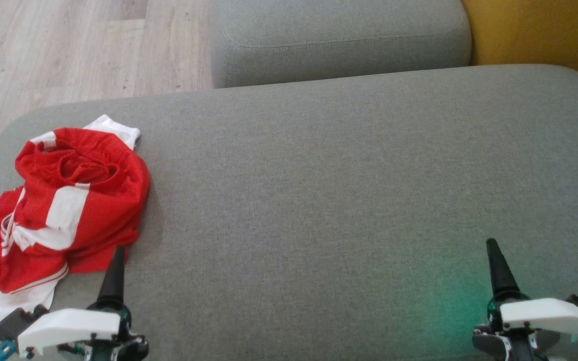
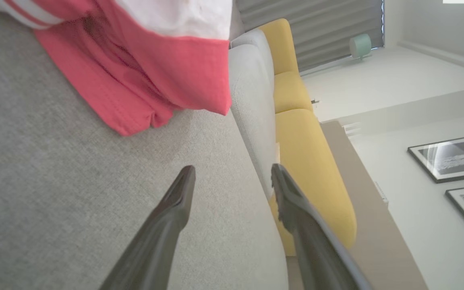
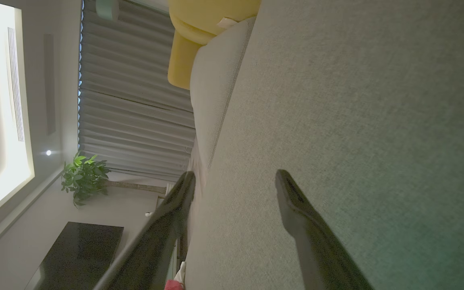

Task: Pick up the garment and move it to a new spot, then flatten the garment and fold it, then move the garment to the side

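The garment point(image 1: 68, 200), a red and white shirt, lies crumpled in a heap at the left end of the grey sofa cushion point(image 1: 344, 190). My left gripper point(image 1: 117, 260) hovers at the lower left, just off the heap's near right edge. In the left wrist view the left gripper point(image 2: 233, 171) is open and empty over bare cushion, with the garment point(image 2: 155, 72) ahead of the fingertips. My right gripper point(image 1: 494, 255) sits far to the right, near the front edge. The right wrist view has the right gripper point(image 3: 236, 176) open, with grey fabric and the room beyond it.
A second grey cushion point(image 1: 339, 40) lies beyond the far edge, with a yellow cushion point(image 1: 545, 35) at the back right. Wooden floor point(image 1: 68, 50) lies past the cushion's left and far-left edges. The wide stretch of cushion right of the garment is bare.
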You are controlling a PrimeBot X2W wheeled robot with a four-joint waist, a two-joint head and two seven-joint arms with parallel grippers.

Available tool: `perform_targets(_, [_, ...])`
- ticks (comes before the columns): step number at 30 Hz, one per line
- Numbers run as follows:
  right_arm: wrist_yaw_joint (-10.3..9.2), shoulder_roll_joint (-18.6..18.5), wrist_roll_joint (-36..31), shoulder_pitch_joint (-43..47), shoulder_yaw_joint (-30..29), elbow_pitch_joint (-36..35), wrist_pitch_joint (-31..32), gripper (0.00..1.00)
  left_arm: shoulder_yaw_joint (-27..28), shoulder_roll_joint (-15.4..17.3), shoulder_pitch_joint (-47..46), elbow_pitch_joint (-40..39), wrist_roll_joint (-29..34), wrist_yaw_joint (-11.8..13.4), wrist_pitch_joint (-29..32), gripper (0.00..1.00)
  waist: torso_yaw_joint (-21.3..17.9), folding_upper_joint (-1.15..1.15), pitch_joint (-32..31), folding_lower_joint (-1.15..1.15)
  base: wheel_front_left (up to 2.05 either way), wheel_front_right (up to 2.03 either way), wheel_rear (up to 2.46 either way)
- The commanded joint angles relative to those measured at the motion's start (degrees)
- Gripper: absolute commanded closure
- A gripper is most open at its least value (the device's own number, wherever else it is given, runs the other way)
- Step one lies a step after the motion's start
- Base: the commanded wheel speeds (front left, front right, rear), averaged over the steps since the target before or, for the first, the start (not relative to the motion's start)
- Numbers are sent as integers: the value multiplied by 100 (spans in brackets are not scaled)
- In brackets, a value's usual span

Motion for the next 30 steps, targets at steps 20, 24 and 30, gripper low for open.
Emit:
perform_targets(20, [-2, -170, -1609, -385, 683, -426, -408, 0, -651, 480, -83, -636, 1722, 691, -372, 0, -13, 0, -70, 0, 0, 0, 0])
perform_targets(24, [-2, -174, -1881, -399, 783, -429, -476, 0, -784, 565, -79, -705, 2008, 822, -439, 0, -18, 0, -89, 0, 0, 0, 0])
perform_targets(30, [-2, -171, -2273, -421, 924, -443, -577, 0, -993, 683, -81, -851, 2433, 1009, -540, 0, -25, 0, -111, 0, 0, 0, 0])
